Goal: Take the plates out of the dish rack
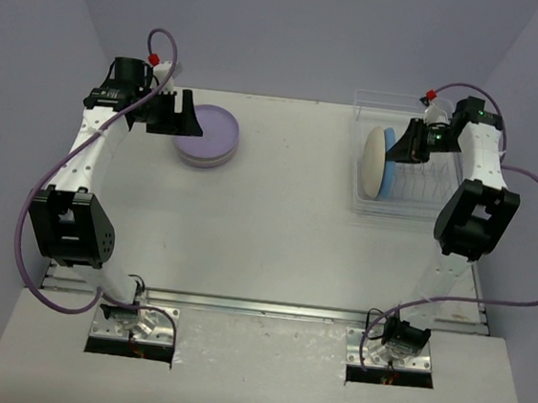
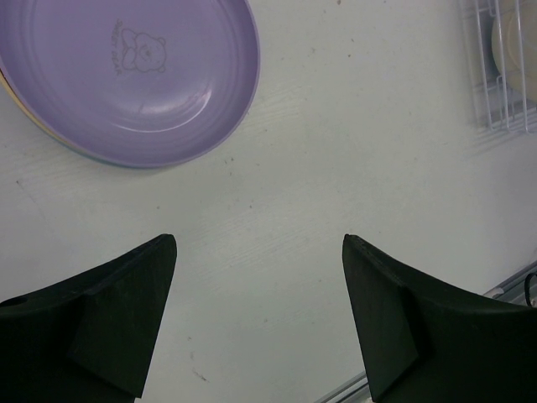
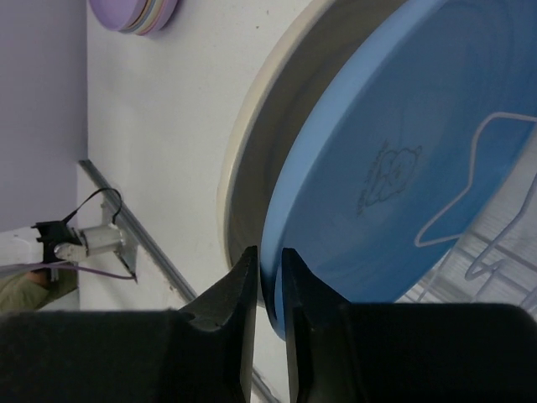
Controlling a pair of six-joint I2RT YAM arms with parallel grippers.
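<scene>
While my right pincer (image 3: 268, 264) is clamped on the rim of the blue plate (image 3: 403, 168), that plate stands on edge in the dish rack (image 1: 399, 204), at the far right of the tabletop (image 1: 287, 213). A cream plate (image 3: 247, 159) stands upright just beside it. My left pincer (image 2: 260, 252) hangs with its fingers wide apart, holding nothing, above bare tabletop near the lavender plate (image 2: 126, 75), which lies flat on top of a small stack at the far left.
</scene>
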